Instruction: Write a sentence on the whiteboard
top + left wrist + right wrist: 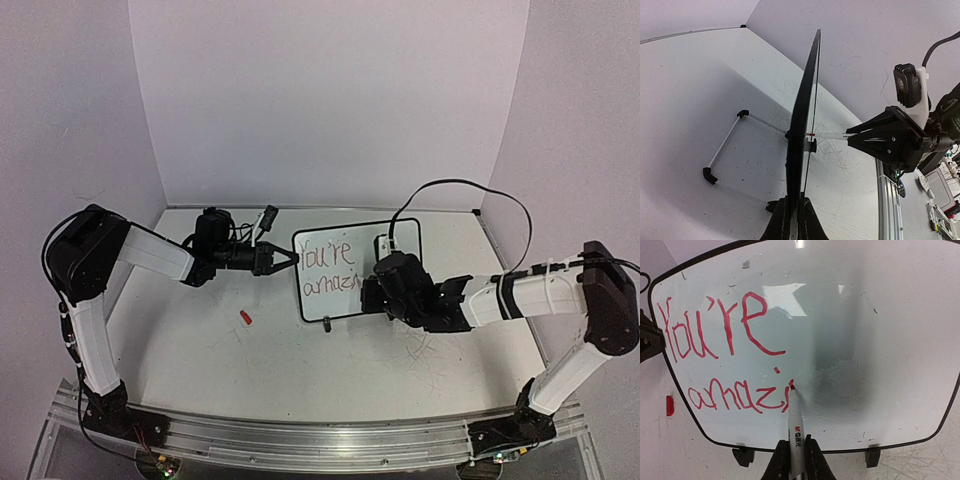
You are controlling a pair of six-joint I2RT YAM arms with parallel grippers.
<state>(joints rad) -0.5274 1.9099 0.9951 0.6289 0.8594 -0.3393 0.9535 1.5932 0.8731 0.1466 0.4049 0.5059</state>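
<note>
The whiteboard stands tilted on the table, black-framed with two small feet. The sentence on it, in red, reads "You're" above "amazi". A white marker is clamped in my shut right gripper, and its red tip touches the board at the "i". My left gripper is shut on the whiteboard's left edge, seen edge-on in the left wrist view. From above, the left gripper holds the whiteboard from the left. The right gripper is in front of the lower line.
A small red marker cap lies on the table left of the board, cap also showing in the right wrist view. A wire stand props the board from behind. The scuffed table ends at white walls.
</note>
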